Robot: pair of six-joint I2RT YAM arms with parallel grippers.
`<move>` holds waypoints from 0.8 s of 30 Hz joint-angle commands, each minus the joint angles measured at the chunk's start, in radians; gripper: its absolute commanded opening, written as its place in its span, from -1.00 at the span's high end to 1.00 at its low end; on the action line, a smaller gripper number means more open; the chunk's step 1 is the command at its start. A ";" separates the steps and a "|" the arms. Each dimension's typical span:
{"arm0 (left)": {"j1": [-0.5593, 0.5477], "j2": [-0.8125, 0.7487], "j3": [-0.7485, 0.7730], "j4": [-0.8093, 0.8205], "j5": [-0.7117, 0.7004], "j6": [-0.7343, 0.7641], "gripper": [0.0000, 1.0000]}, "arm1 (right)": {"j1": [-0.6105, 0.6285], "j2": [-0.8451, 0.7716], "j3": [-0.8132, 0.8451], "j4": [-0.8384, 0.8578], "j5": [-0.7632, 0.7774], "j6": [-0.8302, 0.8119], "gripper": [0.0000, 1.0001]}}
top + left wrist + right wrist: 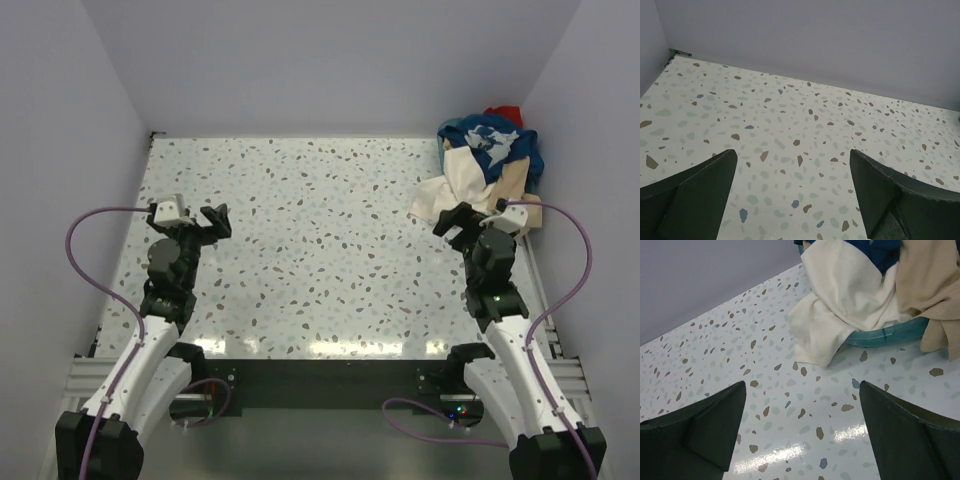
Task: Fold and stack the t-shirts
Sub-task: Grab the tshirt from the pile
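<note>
The t-shirts lie heaped in a teal basket (890,333) at the table's far right corner. A navy shirt with white print (497,142) is on top, a red one (504,113) behind it. A white shirt (455,185) spills over the basket's rim onto the table, and it also shows in the right wrist view (840,295). A beige shirt (927,280) hangs beside it. My right gripper (462,219) is open and empty just in front of the white shirt. My left gripper (212,221) is open and empty over bare table at the left.
The speckled terrazzo table (320,250) is boxed in by pale walls at the back and both sides. Purple cables loop from both arms near the table's side edges.
</note>
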 commanded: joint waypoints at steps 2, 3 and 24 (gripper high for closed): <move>-0.001 0.007 0.044 -0.029 -0.067 -0.018 -1.00 | 0.001 0.021 0.099 -0.058 0.085 -0.030 -0.98; -0.001 0.010 0.050 -0.032 -0.075 -0.018 -1.00 | 0.001 0.038 0.131 -0.072 0.096 -0.036 -0.98; -0.001 0.064 0.017 0.036 -0.015 0.013 -1.00 | -0.017 1.062 1.158 -0.325 0.471 -0.190 -0.98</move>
